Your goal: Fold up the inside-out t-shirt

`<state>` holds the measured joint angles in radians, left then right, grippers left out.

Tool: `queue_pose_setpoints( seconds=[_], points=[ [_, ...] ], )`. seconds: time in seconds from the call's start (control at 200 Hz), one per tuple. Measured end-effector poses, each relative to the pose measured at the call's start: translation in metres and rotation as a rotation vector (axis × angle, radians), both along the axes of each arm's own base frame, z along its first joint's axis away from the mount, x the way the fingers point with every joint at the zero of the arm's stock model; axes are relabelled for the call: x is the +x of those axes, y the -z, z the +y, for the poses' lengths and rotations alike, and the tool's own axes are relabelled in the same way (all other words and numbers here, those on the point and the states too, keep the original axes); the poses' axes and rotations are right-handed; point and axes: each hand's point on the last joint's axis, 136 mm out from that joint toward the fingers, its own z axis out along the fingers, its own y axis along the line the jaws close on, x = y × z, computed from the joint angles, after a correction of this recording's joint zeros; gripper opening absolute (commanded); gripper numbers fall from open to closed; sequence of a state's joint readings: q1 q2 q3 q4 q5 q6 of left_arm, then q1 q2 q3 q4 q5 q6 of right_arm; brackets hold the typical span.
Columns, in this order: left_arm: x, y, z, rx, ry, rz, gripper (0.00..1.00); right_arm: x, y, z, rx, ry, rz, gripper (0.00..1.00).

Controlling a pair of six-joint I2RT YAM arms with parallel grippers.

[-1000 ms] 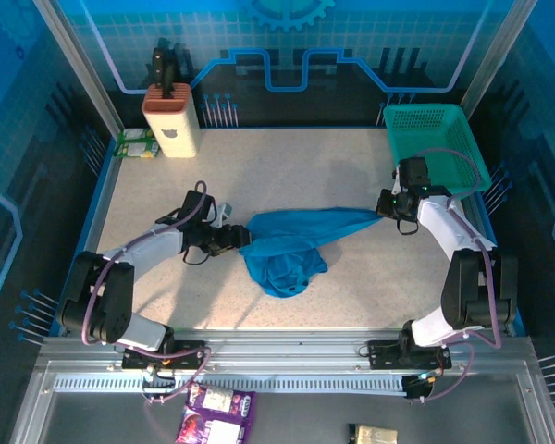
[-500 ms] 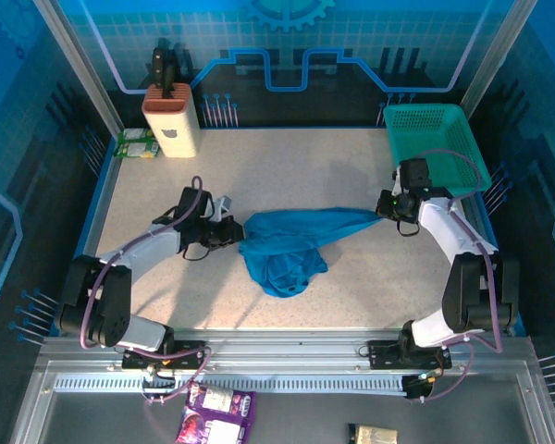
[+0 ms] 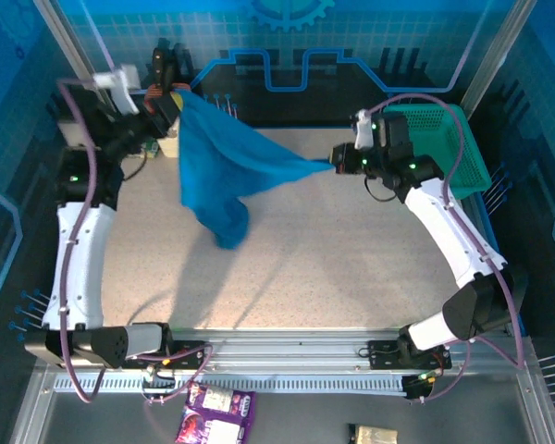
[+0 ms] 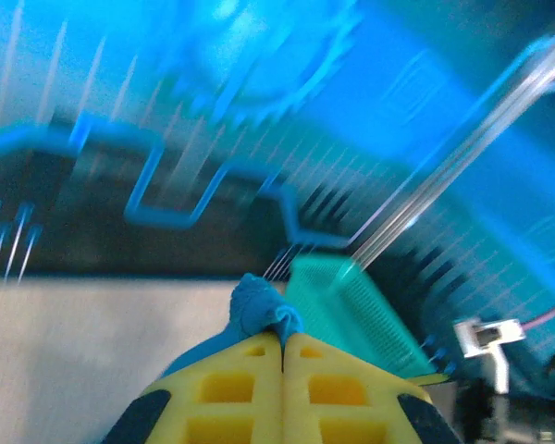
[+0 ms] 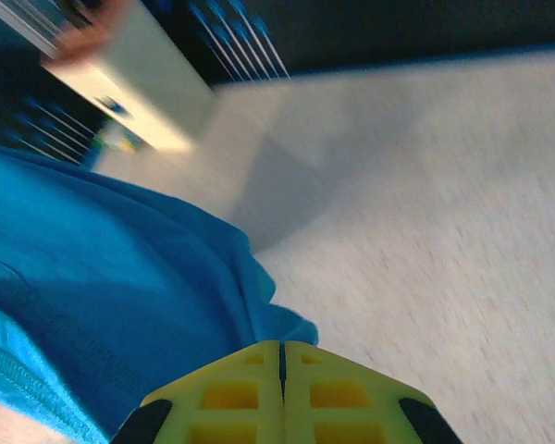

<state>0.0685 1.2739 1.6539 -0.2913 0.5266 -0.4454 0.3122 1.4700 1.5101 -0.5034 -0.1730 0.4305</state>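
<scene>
Jaws of the left gripper (image 3: 169, 102) are pressed together on a bunch of blue cloth; in the left wrist view its two yellow fingers (image 4: 245, 379) meet, and a knot of the t-shirt (image 4: 256, 305) sticks out at their tips. Jaws of the right gripper (image 3: 337, 165) are pressed together too, pinching another edge of the same cloth; in the right wrist view the closed yellow fingers (image 5: 227, 396) sit against the blue fabric.

The bench (image 3: 351, 268) is a pale speckled surface between blue walls; a soft shadow lies on it under the cloth. The t-shirt is lifted in the air and stretched between the two grippers, from the far left corner toward the right side; its wide part hangs below the left gripper, and the lowest end drops toward the bench; I cannot tell whether it touches. The teal-green mesh basket (image 3: 444, 139) stands at the far right corner, just behind the right gripper. A white box (image 5: 139, 83) with a brown top stands at the far left edge. A purple packet (image 3: 217, 412) lies in front of the arm bases, off the bench.
</scene>
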Motion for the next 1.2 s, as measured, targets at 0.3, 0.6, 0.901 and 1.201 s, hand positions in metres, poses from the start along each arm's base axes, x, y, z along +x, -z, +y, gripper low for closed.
queue_pose_setpoints(
  seconds=[0.3, 0.6, 0.901, 1.201],
  points=[
    [-0.06, -0.046, -0.043, -0.036, 0.232, -0.14, 0.0, 0.025, -0.016, -0.065, 0.005, 0.186, -0.048, 0.0],
    [-0.09, 0.321, -0.087, -0.061, 0.229, 0.778, 0.01, -0.032, 0.137, -0.161, -0.192, 0.434, 0.313, 0.19],
    [-0.14, 0.431, -0.078, -0.006, 0.114, 1.071, 0.09, -0.056, 0.168, -0.13, -0.261, 0.33, 0.4, 0.34],
    [-0.123, 0.431, -0.066, 0.077, 0.034, 1.04, 0.11, -0.094, 0.209, -0.001, -0.402, -0.14, 0.437, 0.38]
  ],
)
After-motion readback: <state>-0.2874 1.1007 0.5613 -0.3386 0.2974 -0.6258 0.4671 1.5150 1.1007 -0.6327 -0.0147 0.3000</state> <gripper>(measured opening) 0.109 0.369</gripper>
